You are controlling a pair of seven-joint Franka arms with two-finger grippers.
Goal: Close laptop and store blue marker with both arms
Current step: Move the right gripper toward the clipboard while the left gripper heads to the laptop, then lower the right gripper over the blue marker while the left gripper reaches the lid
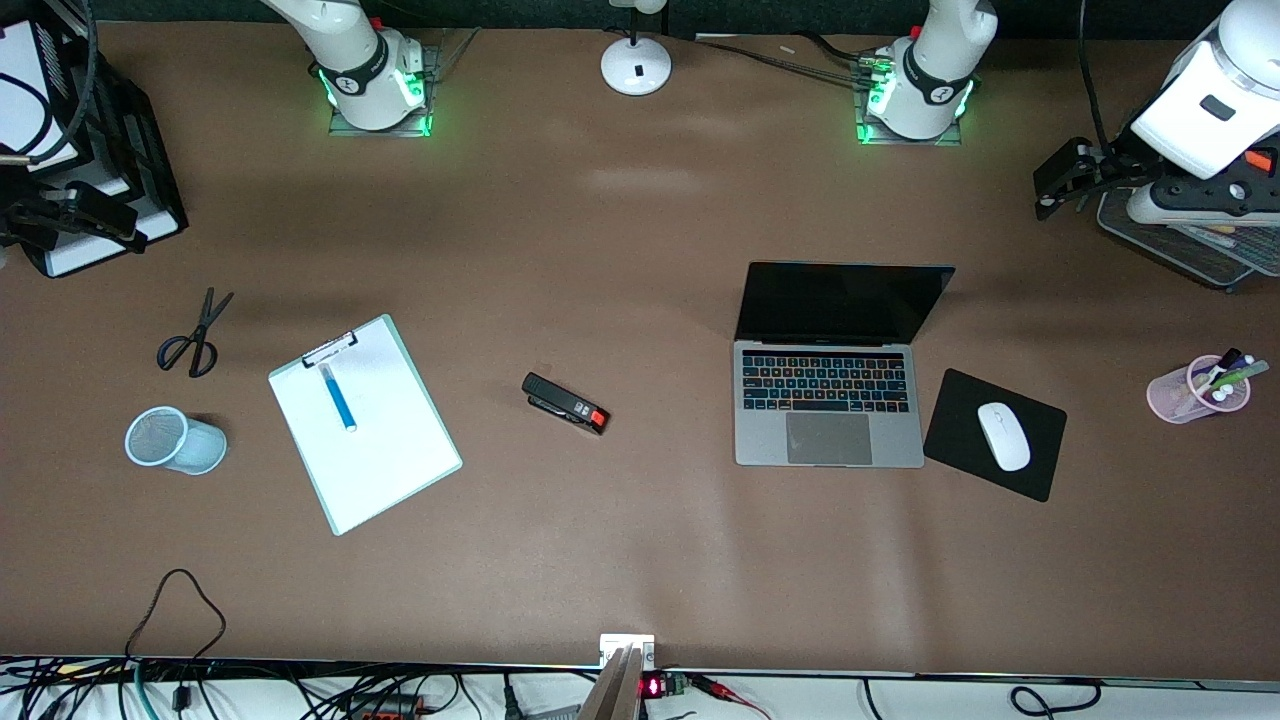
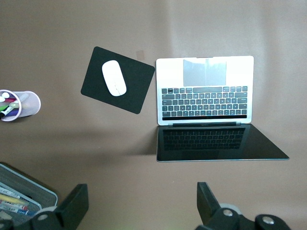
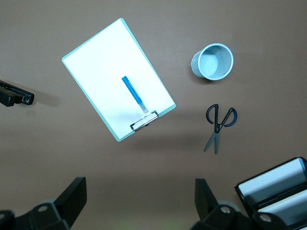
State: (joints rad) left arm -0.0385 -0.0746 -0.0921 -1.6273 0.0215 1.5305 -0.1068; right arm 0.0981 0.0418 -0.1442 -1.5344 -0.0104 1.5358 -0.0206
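Both hands open, aloft; no legible writing.

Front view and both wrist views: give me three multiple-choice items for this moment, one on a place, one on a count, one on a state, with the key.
1. Where does the blue marker lie?
A. On the white clipboard
B. In the blue mesh cup
C. On the mouse pad

2. How many pairs of scissors are on the table?
A. None
B. One
C. Three

3. What state is the laptop in?
A. Closed flat
B. Open, screen dark
C. Open, screen lit

Key:
1 A, the marker rests on the clipboard's sheet, just below the clip.
2 B, a single black-handled pair lies near the mesh cup.
3 B, the lid stands up, the keyboard shows, and the screen is black.
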